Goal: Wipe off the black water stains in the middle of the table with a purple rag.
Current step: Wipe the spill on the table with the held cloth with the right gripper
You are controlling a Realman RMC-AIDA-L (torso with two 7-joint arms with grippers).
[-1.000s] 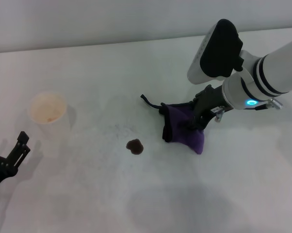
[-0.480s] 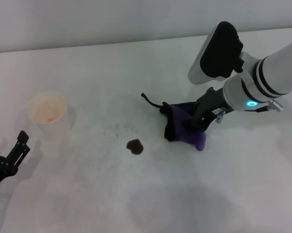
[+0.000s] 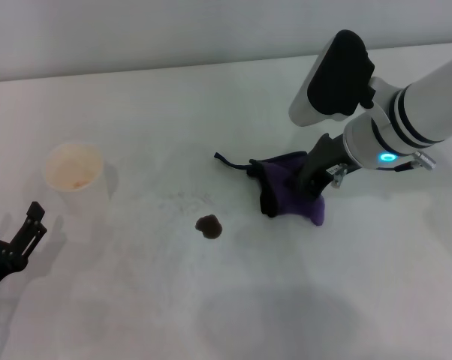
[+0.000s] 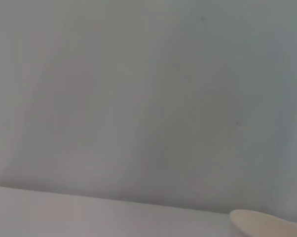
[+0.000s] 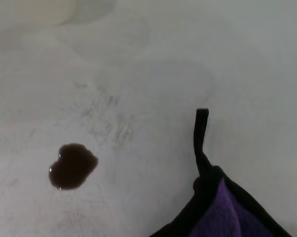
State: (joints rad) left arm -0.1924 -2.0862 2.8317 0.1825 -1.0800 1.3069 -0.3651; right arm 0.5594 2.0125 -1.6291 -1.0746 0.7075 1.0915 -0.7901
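The black water stain (image 3: 209, 226) is a small dark blot on the white table (image 3: 173, 105), left of the rag. It also shows in the right wrist view (image 5: 72, 166). The purple rag (image 3: 293, 193) with black edging and a black loop (image 3: 230, 161) lies bunched on the table under my right gripper (image 3: 310, 186), which is closing on it. The rag's corner and loop show in the right wrist view (image 5: 222, 207). My left gripper (image 3: 19, 244) is parked at the near left, away from both.
A white paper cup (image 3: 76, 176) stands on the left of the table, and its rim shows in the left wrist view (image 4: 267, 223). Faint grey speckles (image 3: 182, 199) lie just beyond the stain.
My right gripper has tilted and shifted the rag slightly; the cloth's lower corner has moved farther back and to the right, and its black loop has swung a little left. The stain, cup and left arm are unchanged.
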